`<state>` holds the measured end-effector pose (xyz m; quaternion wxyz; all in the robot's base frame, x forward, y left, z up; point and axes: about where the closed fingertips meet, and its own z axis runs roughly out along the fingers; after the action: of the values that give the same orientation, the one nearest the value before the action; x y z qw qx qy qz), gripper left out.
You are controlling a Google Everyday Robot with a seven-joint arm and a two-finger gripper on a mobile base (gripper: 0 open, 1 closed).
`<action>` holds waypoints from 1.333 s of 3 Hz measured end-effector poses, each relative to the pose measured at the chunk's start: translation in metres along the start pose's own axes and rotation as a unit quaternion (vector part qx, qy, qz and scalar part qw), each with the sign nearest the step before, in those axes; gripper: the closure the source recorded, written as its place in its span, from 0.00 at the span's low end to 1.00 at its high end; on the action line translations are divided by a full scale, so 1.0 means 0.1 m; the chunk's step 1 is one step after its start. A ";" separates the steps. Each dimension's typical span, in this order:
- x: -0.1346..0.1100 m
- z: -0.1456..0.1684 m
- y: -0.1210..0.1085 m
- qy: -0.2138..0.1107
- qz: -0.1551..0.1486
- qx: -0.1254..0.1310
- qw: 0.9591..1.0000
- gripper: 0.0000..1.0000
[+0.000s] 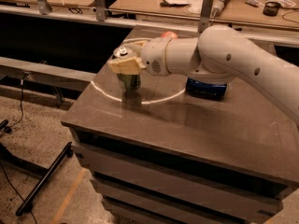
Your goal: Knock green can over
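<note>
The green can (129, 81) is held just above the dark table top (187, 125) near its left side, its silver top (122, 52) showing just above my gripper. My gripper (126, 65) is at the can's upper half, its beige end lying across the front of the can and touching it. The white arm (219, 55) reaches in from the right. The can looks upright or only slightly tilted. Its upper side is hidden behind the gripper.
A blue can (205, 88) sits under the arm to the right of the green can. A reddish round fruit (169, 34) lies behind the arm. The table's left edge (79, 101) is close to the can. Benches with clutter stand behind.
</note>
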<state>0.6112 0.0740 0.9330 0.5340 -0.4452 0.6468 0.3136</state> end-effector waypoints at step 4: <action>0.06 -0.54 0.28 0.242 -0.020 -0.083 0.966 0.73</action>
<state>0.5629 0.0367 0.9375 0.3286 -0.5638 0.7192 0.2384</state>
